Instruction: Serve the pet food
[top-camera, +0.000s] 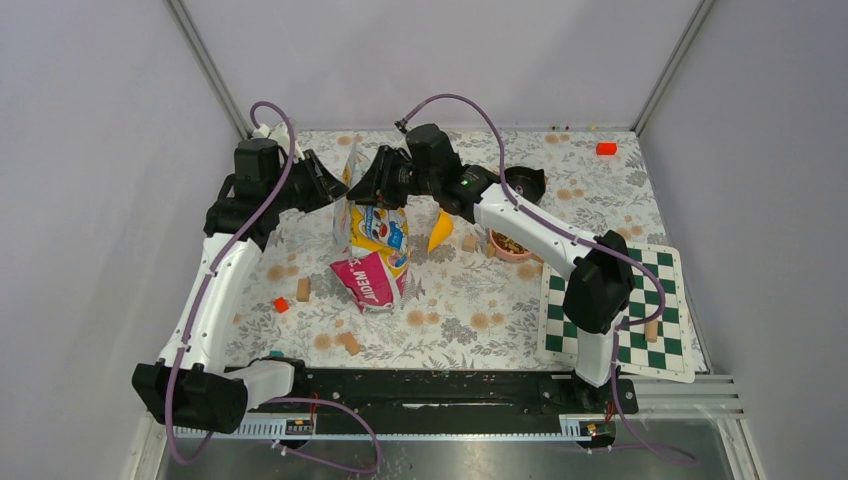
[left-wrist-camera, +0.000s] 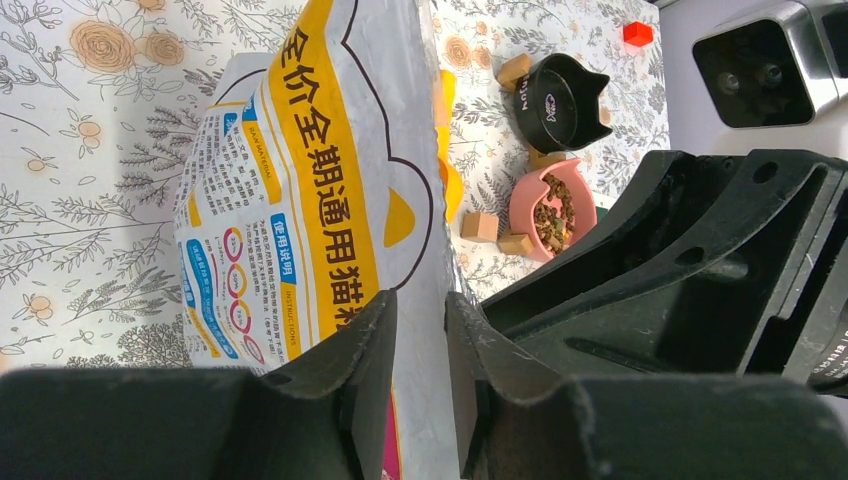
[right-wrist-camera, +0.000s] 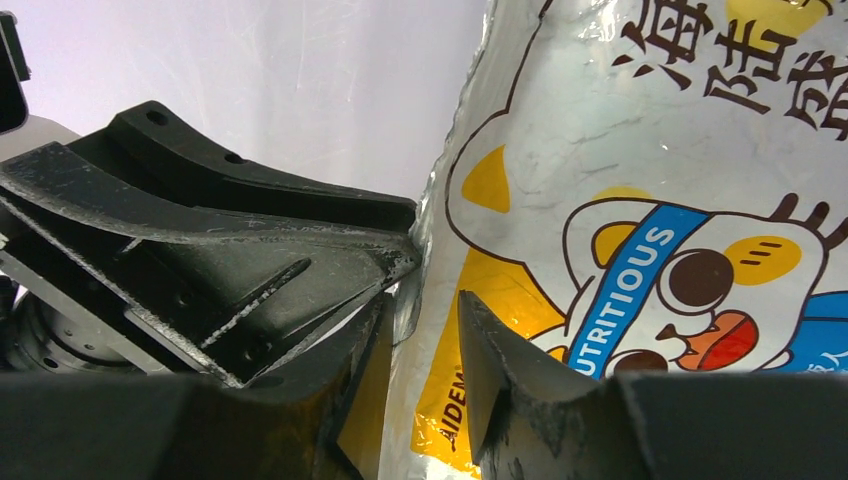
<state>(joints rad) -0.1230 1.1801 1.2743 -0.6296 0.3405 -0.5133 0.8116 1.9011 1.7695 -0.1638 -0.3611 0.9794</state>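
Note:
The pet food (top-camera: 512, 243) is brown kibble lying in a pink bowl (top-camera: 497, 242) right of centre; it also shows in the left wrist view (left-wrist-camera: 553, 210). The yellow, white and pink cat bag (top-camera: 378, 250) stands upright mid-table. My left gripper (top-camera: 338, 188) and right gripper (top-camera: 375, 190) meet at its top edge from opposite sides. In the left wrist view the left gripper (left-wrist-camera: 420, 310) is closing on the bag's (left-wrist-camera: 300, 180) white top edge. In the right wrist view the right gripper (right-wrist-camera: 425, 310) is closing on the bag's (right-wrist-camera: 650, 150) edge.
A black cat-shaped bowl (top-camera: 525, 182) sits behind the pink one. A yellow scoop (top-camera: 440, 232) lies beside the bag. Tan wooden cubes (top-camera: 303, 289) are scattered about. A red block (top-camera: 606, 148) is at the far right, and a green chessboard (top-camera: 640, 330) at the near right.

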